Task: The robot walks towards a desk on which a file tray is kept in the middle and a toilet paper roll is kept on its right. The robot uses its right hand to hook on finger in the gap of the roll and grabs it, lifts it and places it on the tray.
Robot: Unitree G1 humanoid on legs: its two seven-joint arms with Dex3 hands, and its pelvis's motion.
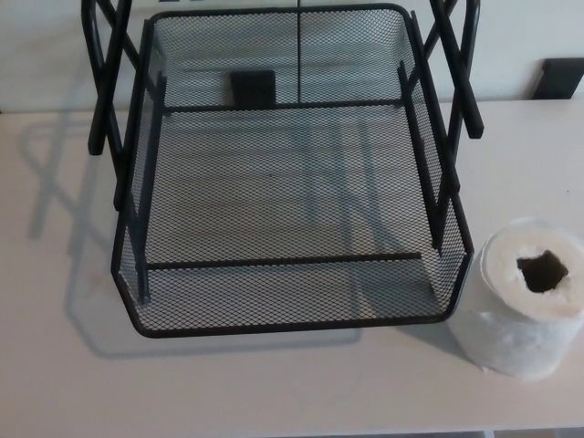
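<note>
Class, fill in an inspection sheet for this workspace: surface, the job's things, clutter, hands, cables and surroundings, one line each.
Surface: pale desk, bare around the things, with the tray's shadow falling to its left.
Job's things: black mesh file tray in the middle, top tier empty; toilet paper roll standing upright on the desk at the tray's front right corner, its core hole facing up. Whether it touches the tray cannot be told.
Clutter: nothing seen.
Hands: nothing seen; neither hand is in view.
Cables: nothing seen.
Surroundings: light wall behind the desk; a small dark object at the far right edge and a dark block seen through the mesh, both unidentifiable.
</note>
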